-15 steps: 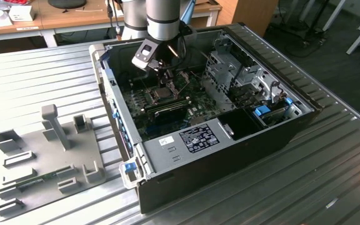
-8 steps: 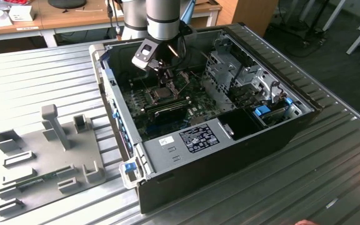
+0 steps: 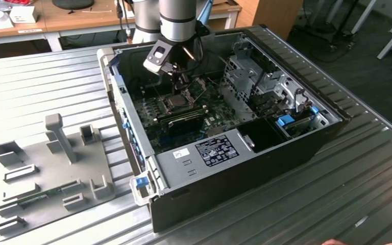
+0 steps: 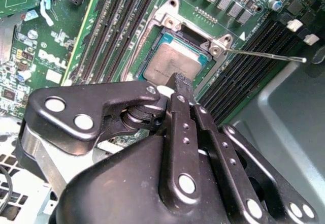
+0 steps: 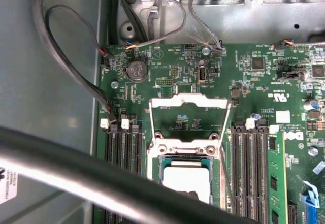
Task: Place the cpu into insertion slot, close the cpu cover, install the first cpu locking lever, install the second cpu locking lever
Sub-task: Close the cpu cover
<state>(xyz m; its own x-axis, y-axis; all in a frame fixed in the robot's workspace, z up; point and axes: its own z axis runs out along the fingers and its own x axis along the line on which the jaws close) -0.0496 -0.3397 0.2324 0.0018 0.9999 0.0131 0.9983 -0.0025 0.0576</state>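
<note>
cpu (image 4: 171,64) lies flat in the insertion slot (image 4: 168,21) on the green motherboard (image 5: 167,76), grey top up. The board is inside an open computer case (image 3: 250,189) lying on its side on the slatted metal table (image 3: 46,81). cpu cover (image 5: 188,100) is open, swung back off the socket on its hinge. One locking lever (image 4: 264,55) sticks out free as a thin rod across the black memory slots (image 5: 122,148).

gripper (image 4: 182,83) hangs right over the chip's near edge. Its fingers look pressed together with nothing between them. Whether the tip touches the chip or sits just above it I can't tell.

Risks, as I judge them:
- Downward push from the closed tip on a chip that isn't fully seated could tilt it or bend socket pins.
- Sideways drag could slide the chip out of register, and the cover would then bind when closed.
- The narrow tip could slip off the thin cover frame and hit the board.
- The free lever could snag on the gripper body or spring out of reach.
- The loose wire bundle (image 5: 152,10) by the case wall and the thick dark cable (image 5: 76,178) close to the first wrist camera could catch on the arm.

Writing:
- A white maker's logo is printed on the board (image 4: 51,57).
- A dark printed label (image 3: 216,149) and a small white sticker (image 3: 181,153) sit on the case's inner panel.
- A white sticker (image 5: 6,183) shows at the frame edge in the first wrist view.
- Small white silkscreen marks are scattered across the board, too fine to make out.
</note>
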